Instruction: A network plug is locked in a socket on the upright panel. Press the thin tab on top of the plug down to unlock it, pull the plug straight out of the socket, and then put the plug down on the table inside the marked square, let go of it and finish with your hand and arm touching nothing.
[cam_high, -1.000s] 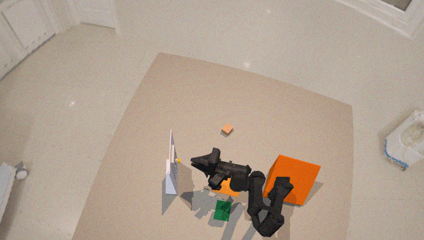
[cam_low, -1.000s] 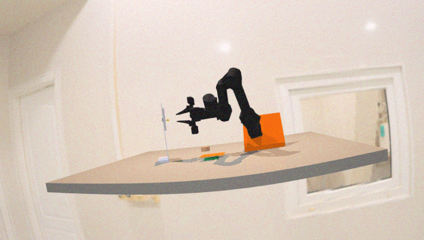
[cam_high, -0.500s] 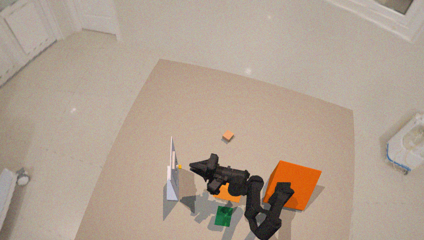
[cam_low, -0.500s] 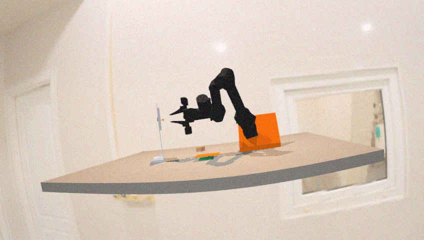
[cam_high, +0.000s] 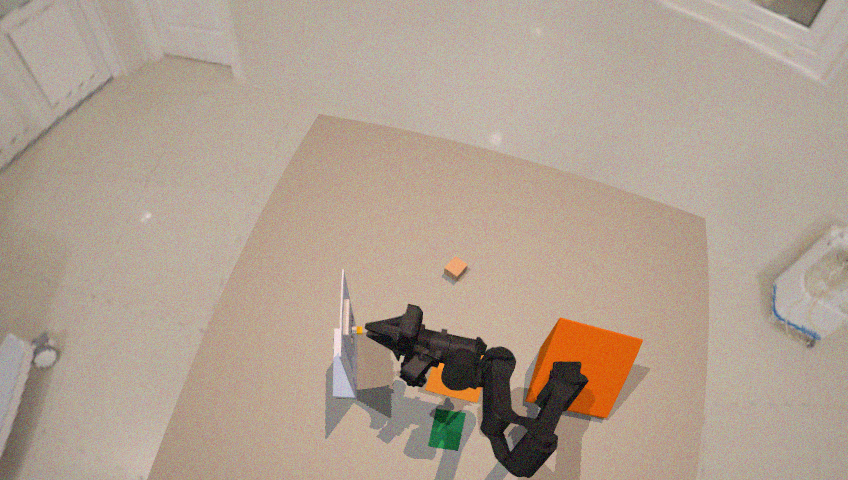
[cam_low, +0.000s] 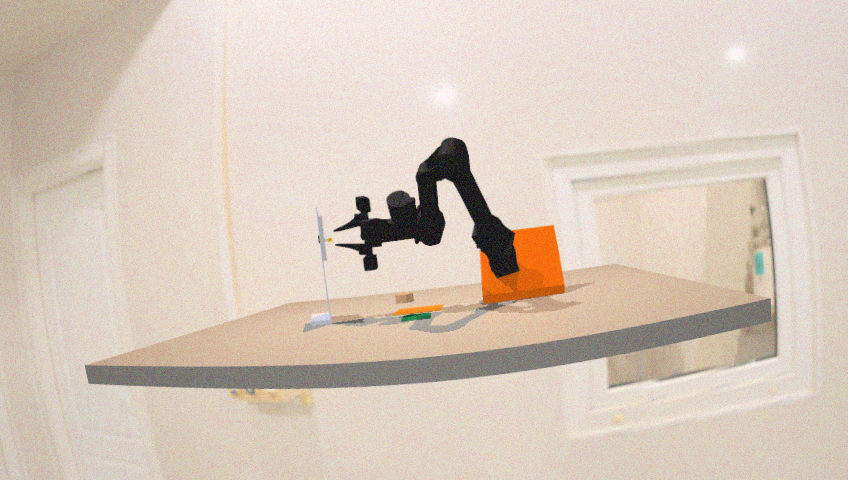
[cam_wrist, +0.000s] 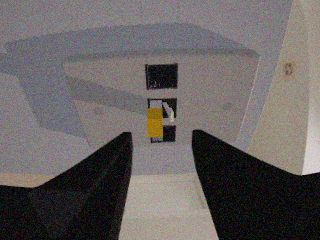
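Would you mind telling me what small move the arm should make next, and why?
Probably a short advance straight toward the panel. The yellow plug sits in its socket, centred ahead of the partly open, empty tool. In the side view the fingertips stop just short of the plug, one above and one below, so closing now would likely miss the tab.

Open gap between pincer (cam_low: 338, 236) and plug (cam_low: 328, 239); panel (cam_low: 321, 261) behind.

We see the yellow plug (cam_wrist: 155, 122) seated in the panel (cam_wrist: 220, 20) at twelve o'clock, framed between our gripper (cam_wrist: 160, 160) fingers, which stand parted, gripping nothing.
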